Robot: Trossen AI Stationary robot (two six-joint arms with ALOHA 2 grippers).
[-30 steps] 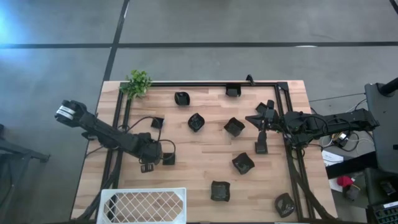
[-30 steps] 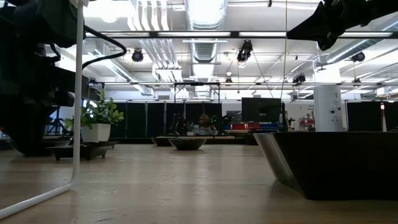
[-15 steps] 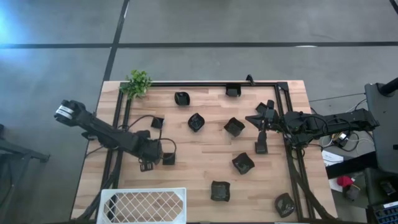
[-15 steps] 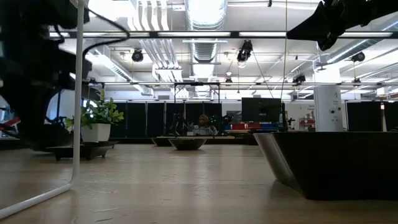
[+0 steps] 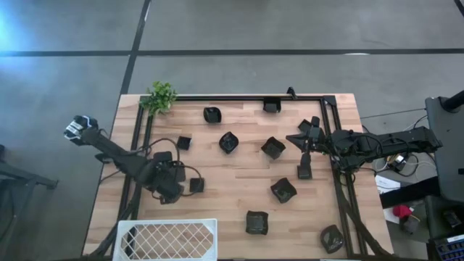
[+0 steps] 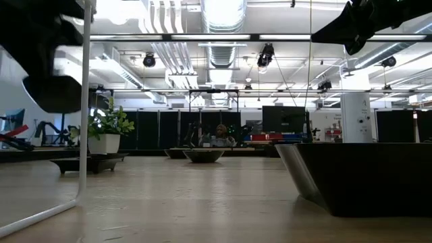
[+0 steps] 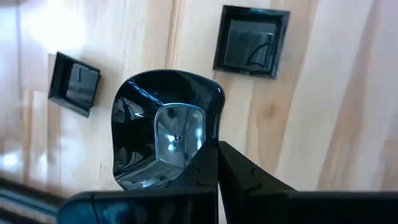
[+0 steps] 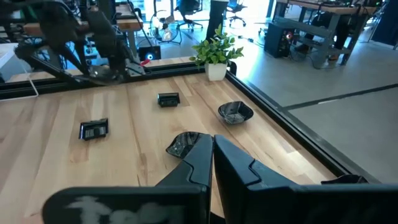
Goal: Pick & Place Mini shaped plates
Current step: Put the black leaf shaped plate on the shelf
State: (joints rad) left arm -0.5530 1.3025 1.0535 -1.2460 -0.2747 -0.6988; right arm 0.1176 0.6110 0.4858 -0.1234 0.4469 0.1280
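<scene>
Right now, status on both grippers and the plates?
Left gripper shut on a glossy plate, lifted off the table. Right gripper shut, empty. White basket nearby, path clear.

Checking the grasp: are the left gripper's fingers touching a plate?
Touching. In the left wrist view, the left gripper has its fingers pinched on the rim of a glossy plate, lifted above the table.

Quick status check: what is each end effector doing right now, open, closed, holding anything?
Left end effector: closed on the rim of a glossy black mini plate, lifted off the table.
Right end effector: closed, holding nothing, above the table's right side.
</scene>
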